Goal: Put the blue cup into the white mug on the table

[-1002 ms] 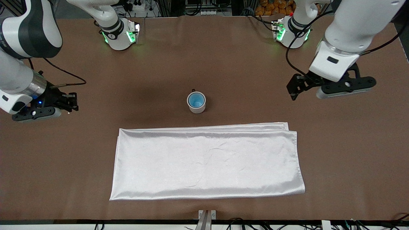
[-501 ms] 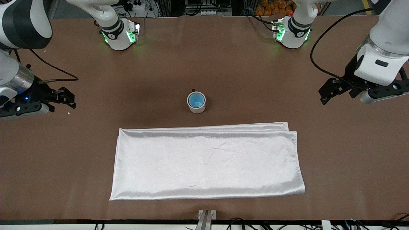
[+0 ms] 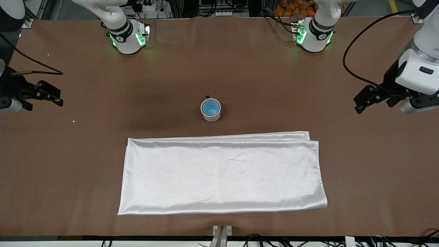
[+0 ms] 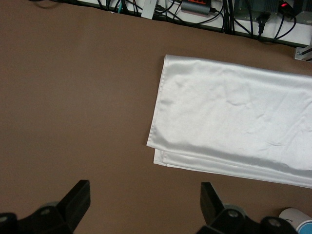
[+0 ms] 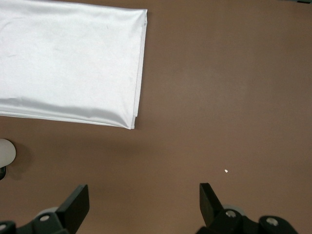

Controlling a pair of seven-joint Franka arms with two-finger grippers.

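The blue cup (image 3: 210, 108) sits inside the white mug (image 3: 211, 117), which stands upright on the brown table (image 3: 103, 103) near its middle. The mug's black handle (image 3: 207, 97) points toward the robots' bases. My right gripper (image 3: 59, 97) hangs open and empty over the right arm's end of the table, well apart from the mug. My left gripper (image 3: 357, 104) is open and empty over the left arm's end. The left wrist view shows its open gripper (image 4: 145, 202) over bare table, with the mug (image 4: 294, 217) at the frame's edge. The right wrist view shows its gripper (image 5: 143, 201) open, with the mug (image 5: 6, 152) at the frame's edge.
A shiny white folded cloth (image 3: 223, 173) lies flat on the table, nearer to the front camera than the mug; it also shows as the cloth (image 4: 234, 122) and the cloth (image 5: 68, 63). A tiny white speck (image 5: 226, 171) lies on the table near the right gripper.
Both arms have drawn away from the mug toward their own ends of the table. The right gripper's fingers have spread wider. Cup, mug and cloth have not moved.
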